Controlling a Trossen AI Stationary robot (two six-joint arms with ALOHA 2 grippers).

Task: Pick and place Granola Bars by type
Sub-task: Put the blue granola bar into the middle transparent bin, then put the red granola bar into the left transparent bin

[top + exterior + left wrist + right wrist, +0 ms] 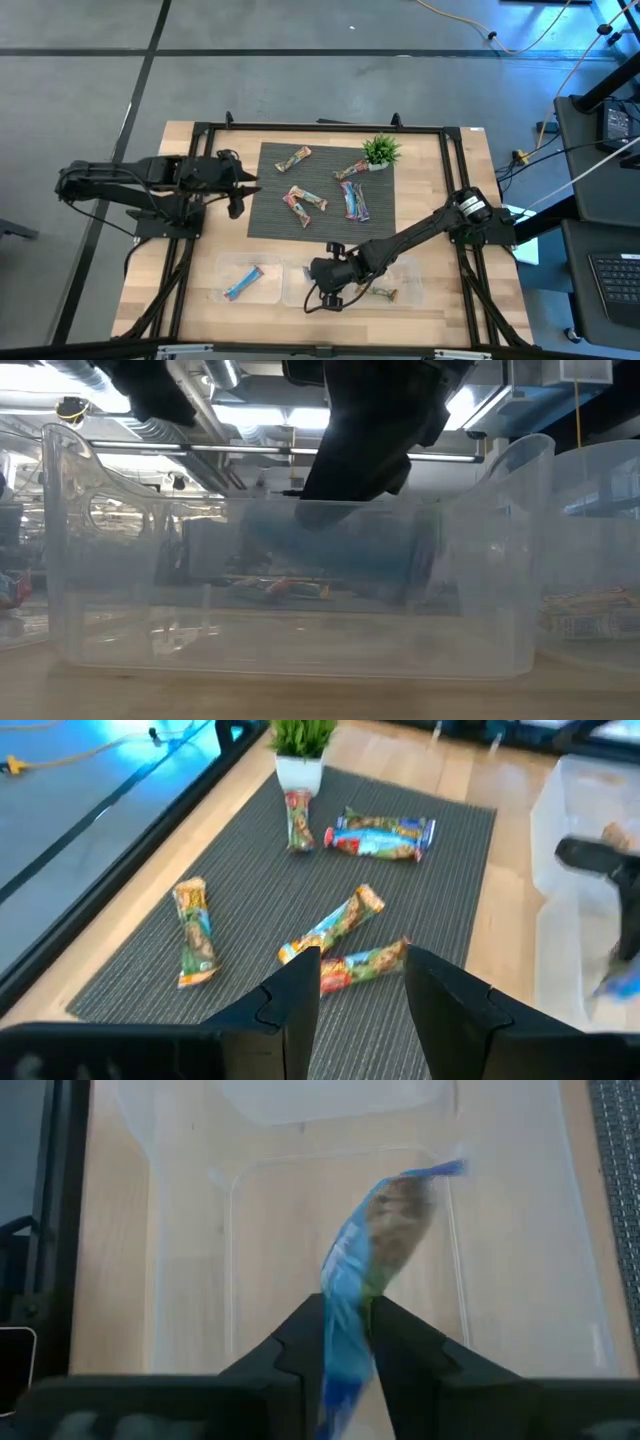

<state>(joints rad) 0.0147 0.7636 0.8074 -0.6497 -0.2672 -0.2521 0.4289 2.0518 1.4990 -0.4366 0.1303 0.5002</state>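
Observation:
My right gripper (325, 272) (347, 1315) hangs over the middle clear bin (298, 292) at the table's near edge and is shut on a blue granola bar (385, 1240). In the low view that bar is a blue blur (330, 540) behind the bin's wall (480, 590). My left gripper (238, 195) (362, 970) is open at the left edge of the dark mat (270, 225). Several bars lie flat on the mat: tan ones (293, 158) (193, 932) and multicolour ones (353, 200) (382, 833). Another blue bar (243, 283) lies in the left bin. My right gripper pinches the blue bar between its two fingers (400, 1335), coming from above and pointing down. The hold is on the part of the wrapper beside the fingertips (345, 1285). The rest of the bar reaches past the fingers into the bin, with its far crimped end (440, 1170) free.
Three clear bins sit in a row along the near edge; the right one (412, 272) holds a tan bar (385, 292). A small green potted plant (380, 150) stands at the mat's far right corner. A black frame (200, 130) runs around the table.

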